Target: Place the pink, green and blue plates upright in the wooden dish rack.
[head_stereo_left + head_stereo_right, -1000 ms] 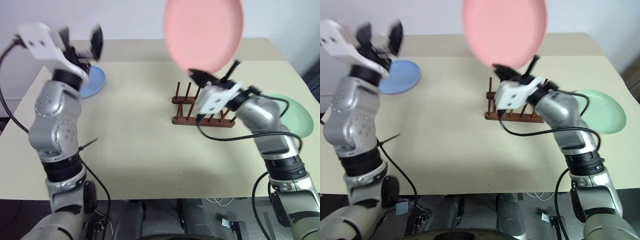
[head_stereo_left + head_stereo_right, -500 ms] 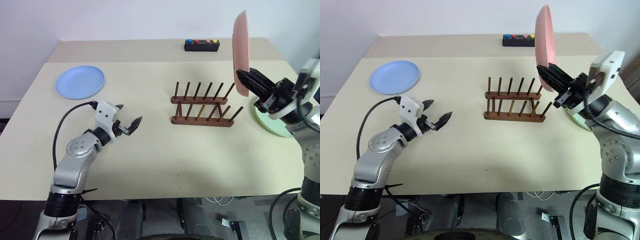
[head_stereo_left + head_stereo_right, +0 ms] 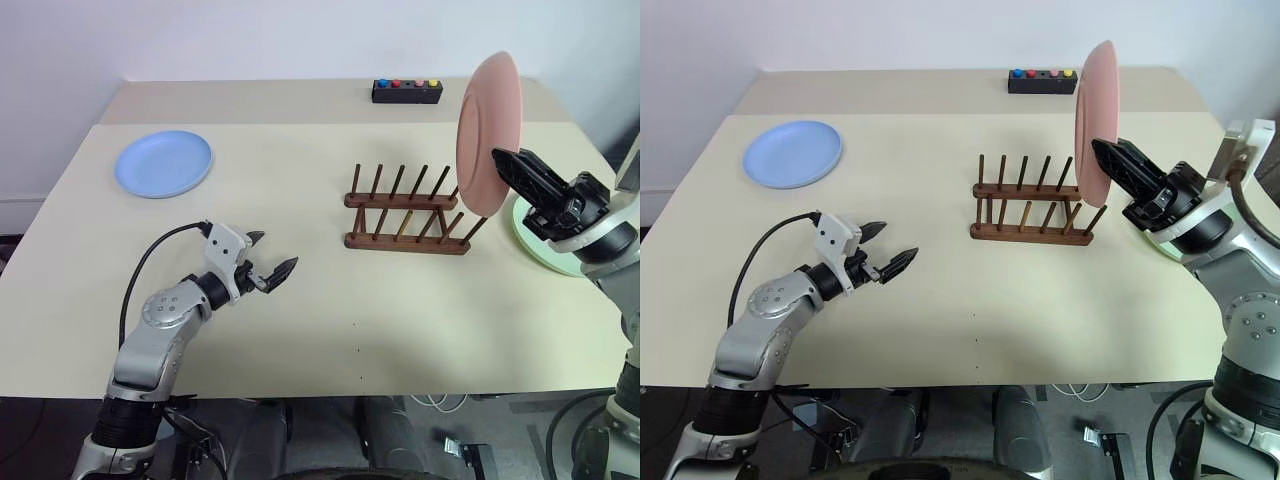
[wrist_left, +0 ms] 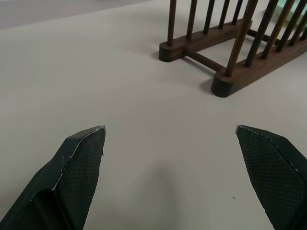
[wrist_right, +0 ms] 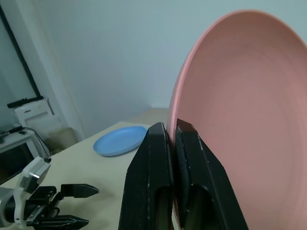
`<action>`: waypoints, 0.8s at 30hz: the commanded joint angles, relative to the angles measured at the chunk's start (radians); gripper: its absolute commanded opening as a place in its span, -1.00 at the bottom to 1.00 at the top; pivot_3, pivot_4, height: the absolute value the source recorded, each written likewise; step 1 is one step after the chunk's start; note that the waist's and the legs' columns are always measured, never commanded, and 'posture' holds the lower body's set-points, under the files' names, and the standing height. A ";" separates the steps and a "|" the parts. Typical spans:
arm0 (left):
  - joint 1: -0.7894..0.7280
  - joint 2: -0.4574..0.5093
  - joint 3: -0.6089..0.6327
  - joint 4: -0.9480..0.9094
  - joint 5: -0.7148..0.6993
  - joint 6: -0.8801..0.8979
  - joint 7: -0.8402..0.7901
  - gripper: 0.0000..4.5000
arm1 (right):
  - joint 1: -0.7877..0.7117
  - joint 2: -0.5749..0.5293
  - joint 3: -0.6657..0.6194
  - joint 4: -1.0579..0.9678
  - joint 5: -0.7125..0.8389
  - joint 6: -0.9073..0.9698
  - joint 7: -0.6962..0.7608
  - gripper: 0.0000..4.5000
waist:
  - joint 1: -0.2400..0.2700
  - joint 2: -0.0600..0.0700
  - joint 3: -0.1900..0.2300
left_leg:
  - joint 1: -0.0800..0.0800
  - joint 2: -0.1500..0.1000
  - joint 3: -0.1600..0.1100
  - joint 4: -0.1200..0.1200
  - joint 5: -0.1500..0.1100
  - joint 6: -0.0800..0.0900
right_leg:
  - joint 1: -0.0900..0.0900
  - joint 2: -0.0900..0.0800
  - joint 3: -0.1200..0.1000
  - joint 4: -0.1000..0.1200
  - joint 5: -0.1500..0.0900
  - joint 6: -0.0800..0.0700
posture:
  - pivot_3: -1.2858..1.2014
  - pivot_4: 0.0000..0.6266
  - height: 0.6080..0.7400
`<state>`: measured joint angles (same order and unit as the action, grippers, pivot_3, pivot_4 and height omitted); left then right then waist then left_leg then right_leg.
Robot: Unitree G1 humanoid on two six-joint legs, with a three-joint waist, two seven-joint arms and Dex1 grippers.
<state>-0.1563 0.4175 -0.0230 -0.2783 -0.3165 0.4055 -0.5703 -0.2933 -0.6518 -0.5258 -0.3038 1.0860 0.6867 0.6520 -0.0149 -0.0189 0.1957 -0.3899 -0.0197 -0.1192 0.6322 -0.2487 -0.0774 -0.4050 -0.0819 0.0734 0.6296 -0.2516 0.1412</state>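
Right fingers [image 3: 510,166]: we clamped the pink plate [image 3: 487,130] upright beside the wooden dish rack [image 3: 408,212].
Left fingers [image 3: 270,262]: we held them wide apart, empty, above the desk [image 3: 330,320].

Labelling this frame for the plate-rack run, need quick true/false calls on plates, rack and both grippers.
1. The right gripper is shut on the pink plate, held upright on edge. True.
2. The pink plate already stands between the pegs of the wooden dish rack. False: it is up in the air beside the rack's right end; the rack holds no plates.
3. The left gripper is open and holds nothing. True.
4. The blue plate lies flat on the table. True.
5. The green plate is stacked on the blue one. False: it lies at the table's right edge, behind the right arm.
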 commanded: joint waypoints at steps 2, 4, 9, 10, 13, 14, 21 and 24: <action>-0.002 -0.004 -0.004 -0.046 -0.006 -0.008 -0.006 0.98 | -0.017 -0.022 -0.008 0.036 0.011 -0.007 0.031 -1.00 | 0.000 0.000 0.000 | 0.000 0.000 0.000 0.000 0.000 0.000 | 0.000 0.000 0.000 0.000 0.000 0.000 | 0.03 -0.52 1.00; 0.000 -0.005 -0.004 -0.048 -0.006 -0.009 -0.006 0.98 | -0.025 -0.027 -0.003 0.062 0.002 -0.009 0.043 -1.00 | 0.000 0.000 0.000 | 0.000 0.000 0.000 0.000 0.000 0.000 | 0.000 0.000 0.000 0.000 0.000 0.000 | 0.03 -0.52 1.00; 0.009 -0.008 -0.012 -0.056 -0.002 -0.009 -0.005 0.98 | -0.048 -0.034 0.005 0.130 0.011 0.012 0.078 -1.00 | 0.000 0.000 0.000 | 0.000 0.000 0.000 0.000 0.000 0.000 | 0.000 0.000 0.000 0.000 0.000 0.000 | 0.03 -0.52 1.00; 0.011 -0.008 -0.012 -0.058 -0.003 -0.008 -0.005 0.98 | -0.053 -0.034 0.005 0.143 0.013 0.016 0.082 -1.00 | 0.000 0.000 0.000 | 0.000 0.000 0.000 0.000 0.000 0.000 | 0.000 0.000 0.000 0.000 0.000 0.000 | 0.03 -0.52 1.00; 0.015 -0.008 -0.012 -0.061 -0.002 -0.008 -0.005 0.98 | -0.062 -0.035 0.005 0.167 0.017 0.029 0.095 -1.00 | 0.000 0.000 0.000 | 0.000 0.000 0.000 0.000 0.000 0.000 | 0.000 0.000 0.000 0.000 0.000 0.000 | 0.03 -0.52 1.00; 0.017 -0.007 -0.012 -0.062 -0.002 -0.008 -0.005 0.98 | -0.067 -0.034 0.004 0.177 0.018 0.032 0.099 -1.00 | 0.000 0.000 0.000 | 0.000 0.000 0.000 0.000 0.000 0.000 | 0.000 0.000 0.000 0.000 0.000 0.000 | 0.03 -0.52 1.00; 0.017 -0.007 -0.014 -0.061 0.001 -0.007 -0.004 0.99 | -0.098 -0.032 0.000 0.238 0.008 0.045 0.113 -0.86 | -0.001 0.000 0.000 | 0.000 0.000 0.000 0.000 0.000 0.000 | 0.000 0.000 0.000 0.000 0.000 0.000 | 0.03 -0.52 1.00; 0.016 -0.007 -0.015 -0.060 0.002 -0.007 -0.003 1.00 | -0.097 -0.029 0.000 0.242 0.000 0.039 0.114 -0.35 | -0.001 0.000 0.000 | 0.000 0.000 0.000 0.000 0.000 0.000 | 0.000 0.000 0.000 0.000 0.000 0.000 | 0.03 -0.52 1.00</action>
<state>-0.1368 0.4104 -0.0308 -0.3015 -0.3143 0.4057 -0.5697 -0.3737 -0.6691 -0.5126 -0.0501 1.0816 0.7338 0.7560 -0.0158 -0.0185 0.1957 -0.3899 -0.0197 -0.1191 0.6320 -0.2487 -0.0774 -0.4051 -0.0817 0.0734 0.6294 -0.2517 0.1412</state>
